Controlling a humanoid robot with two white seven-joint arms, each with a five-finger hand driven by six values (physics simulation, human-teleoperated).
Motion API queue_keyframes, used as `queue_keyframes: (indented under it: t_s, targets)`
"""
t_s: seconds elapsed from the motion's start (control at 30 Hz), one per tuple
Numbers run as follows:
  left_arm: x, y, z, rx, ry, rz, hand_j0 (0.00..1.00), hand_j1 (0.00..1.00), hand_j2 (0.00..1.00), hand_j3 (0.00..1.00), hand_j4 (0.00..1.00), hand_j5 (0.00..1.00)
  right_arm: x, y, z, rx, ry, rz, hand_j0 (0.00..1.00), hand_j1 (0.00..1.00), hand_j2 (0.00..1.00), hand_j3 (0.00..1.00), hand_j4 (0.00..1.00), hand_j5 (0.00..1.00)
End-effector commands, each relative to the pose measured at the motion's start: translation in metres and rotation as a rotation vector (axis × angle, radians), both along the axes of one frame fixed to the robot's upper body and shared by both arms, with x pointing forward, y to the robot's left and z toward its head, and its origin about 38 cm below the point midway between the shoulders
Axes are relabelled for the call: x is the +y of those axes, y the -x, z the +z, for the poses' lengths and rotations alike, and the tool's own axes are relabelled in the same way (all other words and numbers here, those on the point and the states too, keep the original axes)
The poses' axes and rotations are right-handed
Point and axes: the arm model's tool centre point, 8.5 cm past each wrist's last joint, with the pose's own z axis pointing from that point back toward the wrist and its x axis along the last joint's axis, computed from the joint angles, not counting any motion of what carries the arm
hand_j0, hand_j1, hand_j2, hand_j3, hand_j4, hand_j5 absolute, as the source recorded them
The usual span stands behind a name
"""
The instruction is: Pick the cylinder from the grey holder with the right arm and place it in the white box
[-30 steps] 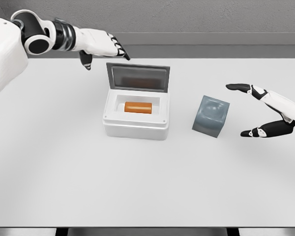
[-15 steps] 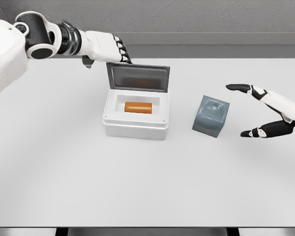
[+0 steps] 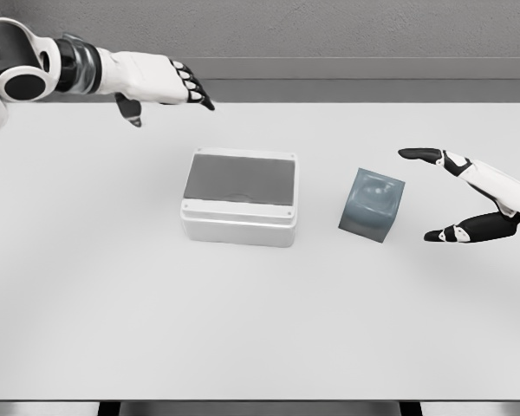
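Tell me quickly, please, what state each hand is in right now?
Left hand: open, holding nothing, above the table behind the white box.
Right hand: open, fingers spread, holding nothing, beside the grey holder.

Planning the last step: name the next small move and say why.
Probably just draw the left hand back from the white box. Its lid lies flat and shut, the grey holder shows no cylinder, and the right hand hangs open beside it, holding nothing.

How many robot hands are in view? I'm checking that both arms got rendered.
2. The left white five-finger hand hovers behind the closed white box, fingers relaxed. The right white hand is open beside the grey holder.
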Motion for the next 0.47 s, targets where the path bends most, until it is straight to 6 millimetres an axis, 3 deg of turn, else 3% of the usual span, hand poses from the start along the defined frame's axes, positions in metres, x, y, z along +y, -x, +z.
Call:
queue_keyframes:
  t_s: [0.0, 0.13, 0.17, 0.27, 0.43]
  targets:
    - [0.029, -0.006, -0.002, 0.05, 0.07, 0.082, 1.0, 1.0, 1.0, 1.0, 1.0, 1.0, 0.0, 0.0, 0.001, 0.003, -0.008, -0.001, 1.0, 1.0, 1.0, 1.0, 1.0, 1.0]
    - [0.051, 0.007, -0.034, 0.126, 0.09, 0.119, 1.0, 1.0, 1.0, 1.0, 1.0, 1.0, 0.0, 0.0, 0.001, 0.003, -0.008, -0.001, 1.0, 1.0, 1.0, 1.0, 1.0, 1.0]
    - [0.064, 0.009, -0.035, 0.129, 0.087, 0.14, 1.0, 1.0, 1.0, 1.0, 1.0, 1.0, 0.0, 0.0, 0.001, 0.003, -0.008, -0.001, 1.0, 1.0, 1.0, 1.0, 1.0, 1.0]
    - [0.076, 0.019, -0.04, 0.144, 0.089, 0.146, 1.0, 1.0, 1.0, 1.0, 1.0, 1.0, 0.0, 0.0, 0.001, 0.003, -0.008, -0.001, 1.0, 1.0, 1.0, 1.0, 1.0, 1.0]
    - [0.085, 0.019, -0.034, 0.131, 0.1, 0.164, 1.0, 1.0, 1.0, 1.0, 1.0, 1.0, -0.001, 0.0, 0.001, 0.001, -0.006, -0.002, 1.0, 1.0, 1.0, 1.0, 1.0, 1.0]
